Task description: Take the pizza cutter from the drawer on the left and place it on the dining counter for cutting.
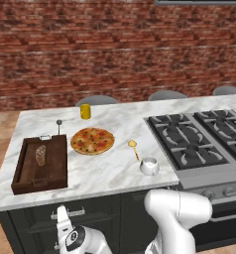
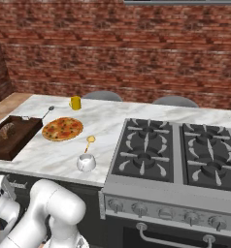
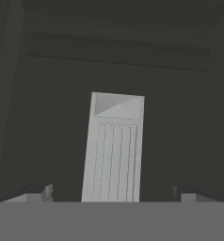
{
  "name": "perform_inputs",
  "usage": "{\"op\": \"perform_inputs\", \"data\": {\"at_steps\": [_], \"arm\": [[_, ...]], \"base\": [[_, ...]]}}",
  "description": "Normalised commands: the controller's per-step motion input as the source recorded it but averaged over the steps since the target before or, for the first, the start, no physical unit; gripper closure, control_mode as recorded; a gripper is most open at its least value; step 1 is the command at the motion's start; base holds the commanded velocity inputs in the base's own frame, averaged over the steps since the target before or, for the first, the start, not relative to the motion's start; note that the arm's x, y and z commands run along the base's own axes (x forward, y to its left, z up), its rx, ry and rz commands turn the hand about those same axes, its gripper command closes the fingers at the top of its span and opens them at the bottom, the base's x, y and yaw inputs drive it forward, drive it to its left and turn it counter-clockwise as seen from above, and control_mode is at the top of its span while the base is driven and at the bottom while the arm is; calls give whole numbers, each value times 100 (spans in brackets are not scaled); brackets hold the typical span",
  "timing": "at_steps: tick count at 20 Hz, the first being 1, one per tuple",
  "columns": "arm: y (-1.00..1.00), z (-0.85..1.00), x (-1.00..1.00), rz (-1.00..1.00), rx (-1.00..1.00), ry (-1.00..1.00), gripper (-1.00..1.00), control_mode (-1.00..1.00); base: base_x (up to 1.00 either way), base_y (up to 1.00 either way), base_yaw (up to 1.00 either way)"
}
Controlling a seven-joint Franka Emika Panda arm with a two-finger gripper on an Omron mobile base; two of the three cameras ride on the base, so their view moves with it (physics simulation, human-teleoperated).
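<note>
the gripper [image 3: 111, 193] is low at the counter's [image 1: 115, 171] front left corner, jaws wide apart and empty, facing the closed drawer [image 1: 40, 218] and its bar handle [image 3: 113, 148]. the cutter isn't visible, probably inside. risk: jaws straddle the handle off-centre, slip, and the drawer stays shut.

A kitchen is showing here: a marble dining counter [image 1: 115, 163] is carrying a pizza [image 1: 92, 140] beside a gas cooktop [image 1: 199, 136] at three o'clock, brick wall [image 1: 115, 49] behind.
</note>
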Motion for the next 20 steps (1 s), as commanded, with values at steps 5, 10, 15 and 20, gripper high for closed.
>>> {"op": "perform_inputs", "data": {"at_steps": [5, 10, 15, 20], "arm": [[0, 0, 0, 0, 0, 0, -100, -100], [0, 0, 0, 0, 0, 0, -100, -100], [0, 0, 0, 0, 0, 0, 100, -100], [0, 0, 0, 0, 0, 0, 100, -100]], "base": [[0, 0, 0], [0, 0, 0], [0, 0, 0], [0, 0, 0]]}}
